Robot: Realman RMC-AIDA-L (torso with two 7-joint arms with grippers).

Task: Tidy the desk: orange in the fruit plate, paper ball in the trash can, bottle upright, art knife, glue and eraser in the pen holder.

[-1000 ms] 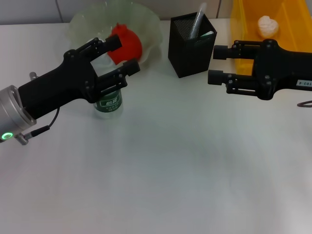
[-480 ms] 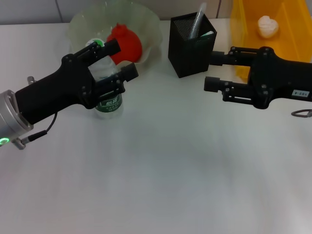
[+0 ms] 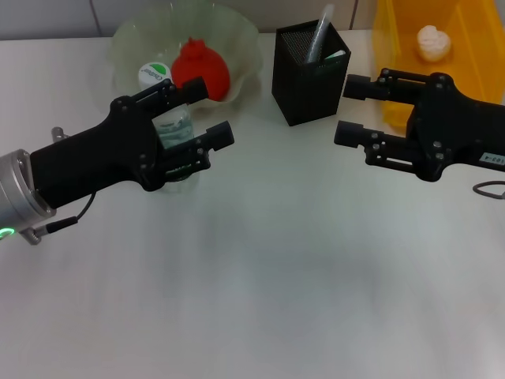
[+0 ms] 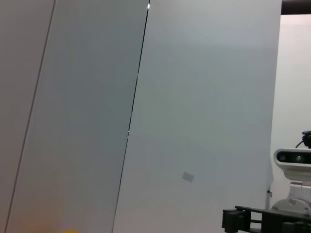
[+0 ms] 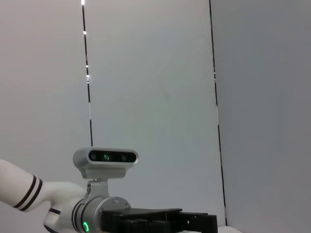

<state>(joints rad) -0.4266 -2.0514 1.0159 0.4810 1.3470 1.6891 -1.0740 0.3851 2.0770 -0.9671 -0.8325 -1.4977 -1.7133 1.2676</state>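
Fingers (image 3: 211, 136) of the left gripper (image 3: 199, 110) straddle the bottle (image 3: 175, 134), spread and not clamped.
Bottle stands upright, long axis vertical, white cap (image 3: 155, 73) topmost; right gripper (image 3: 352, 110) hovers with jaws parted.

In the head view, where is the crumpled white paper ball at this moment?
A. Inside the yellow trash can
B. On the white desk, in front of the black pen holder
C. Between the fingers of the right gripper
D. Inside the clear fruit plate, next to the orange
A. The paper ball lies inside the yellow trash can, behind the right gripper, whose fingers hold nothing.
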